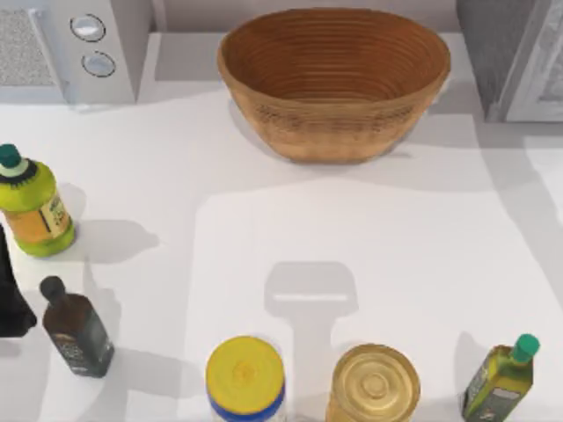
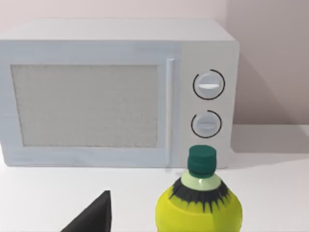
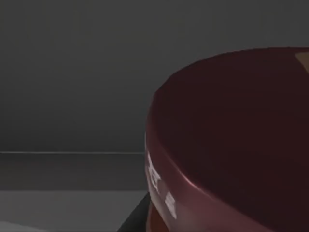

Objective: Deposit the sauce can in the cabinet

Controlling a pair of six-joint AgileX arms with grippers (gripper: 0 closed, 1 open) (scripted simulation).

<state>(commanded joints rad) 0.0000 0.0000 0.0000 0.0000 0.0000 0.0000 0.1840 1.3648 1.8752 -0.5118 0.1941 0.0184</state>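
Observation:
The sauce can (image 3: pixel 231 140) looms very close in the right wrist view, its dark maroon top and red rim tilted toward the camera, with dim grey surfaces behind it. Whether my right gripper grips it cannot be made out. The cabinet (image 1: pixel 515 57), a grey box with a pale framed door panel, stands at the table's far right corner in the top view. My left gripper (image 1: pixel 9 299) is parked at the left edge, between the yellow-green bottle (image 1: pixel 33 207) and the dark bottle (image 1: pixel 77 330).
A large woven basket (image 1: pixel 334 132) sits at the back middle. A white microwave with two knobs (image 1: pixel 79 48) fills the far left corner. Along the front edge stand a yellow-lidded jar (image 1: pixel 245 378), a golden-topped jar (image 1: pixel 374 384) and a green oil bottle (image 1: pixel 501 380).

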